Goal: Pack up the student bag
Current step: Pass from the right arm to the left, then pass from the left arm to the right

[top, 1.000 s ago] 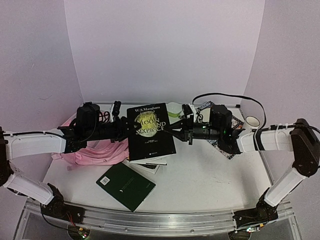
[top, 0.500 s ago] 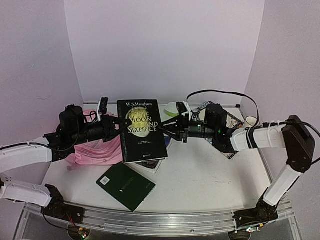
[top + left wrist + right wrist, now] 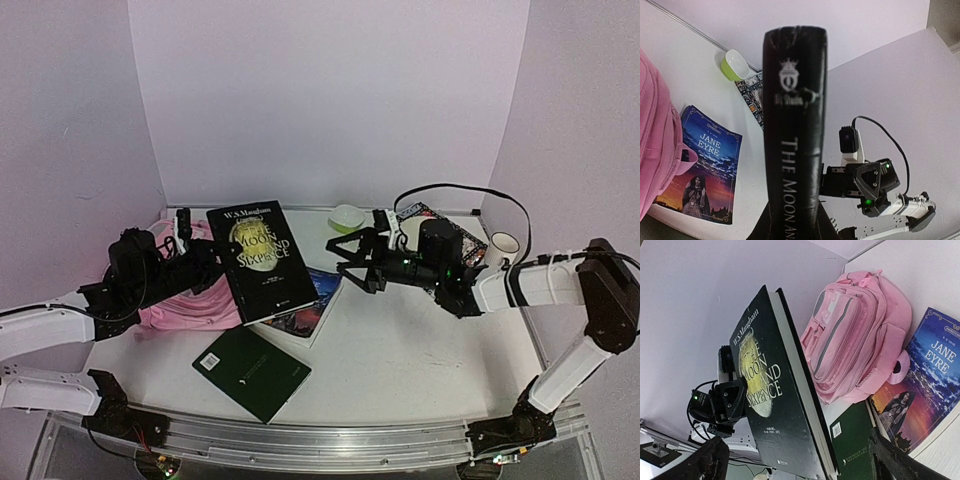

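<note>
The left arm reaches low from the near left corner, its white forearm close above the table and its dark wrist pointing toward the middle. The left gripper (image 3: 222, 265) is clamped on the spine edge of the black hardcover "The Moon and Sixpence" (image 3: 262, 265), holding it clear of the table and tilted, cover facing forward. The student bag (image 3: 185, 305) lies flat behind this wrist.

The right arm bends at a raised elbow on the far right, and its forearm runs level toward the left. The right gripper (image 3: 340, 256) faces the hardcover's free edge, apart from it, with its 2 fingers spread wide and holding nothing. A "Jane Eyre" book (image 3: 310, 300) lies below that gap, and a green book (image 3: 252, 372) lies nearer the bases.
</note>
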